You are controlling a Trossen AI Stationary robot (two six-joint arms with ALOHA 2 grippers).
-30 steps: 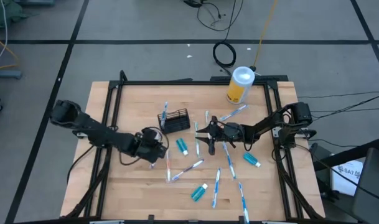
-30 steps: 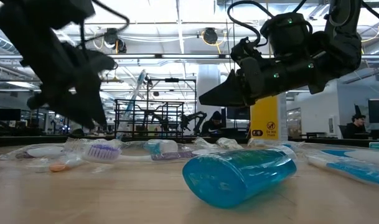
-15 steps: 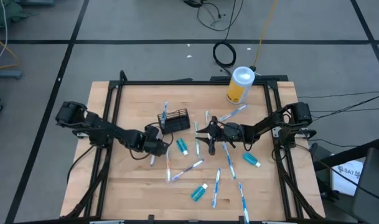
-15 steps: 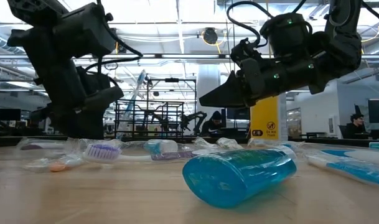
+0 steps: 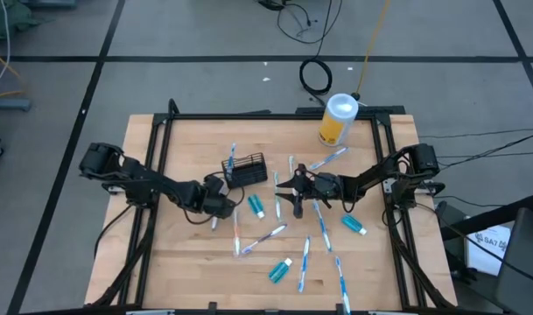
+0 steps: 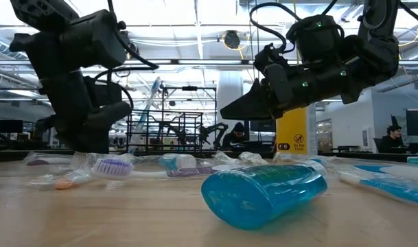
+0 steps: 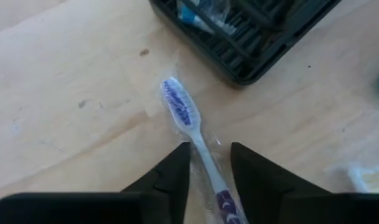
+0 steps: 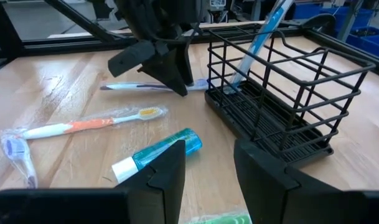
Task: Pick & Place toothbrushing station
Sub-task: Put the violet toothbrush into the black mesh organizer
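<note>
— Where is your caddy (image 5: 246,170) right now?

— It stands upright on the table (image 5: 187,254), with one toothbrush (image 8: 261,38) leaning inside it. Take it as your landmark: the yellow canister (image 5: 337,120) stands well apart from it at the table's far edge.

— And your left gripper (image 7: 209,163)?

— It is low, just beside the caddy. Its jaws are spread a little, one finger on each side of the handle of a wrapped purple-bristled toothbrush (image 7: 192,138) lying flat. You cannot tell whether they press it.

— Your right gripper (image 8: 208,155)?

— It hovers near the caddy on the other side, jaws apart and holding nothing. A teal toothpaste tube (image 8: 157,154) lies between it and the caddy, and an orange-handled toothbrush (image 8: 89,126) is farther out.
</note>
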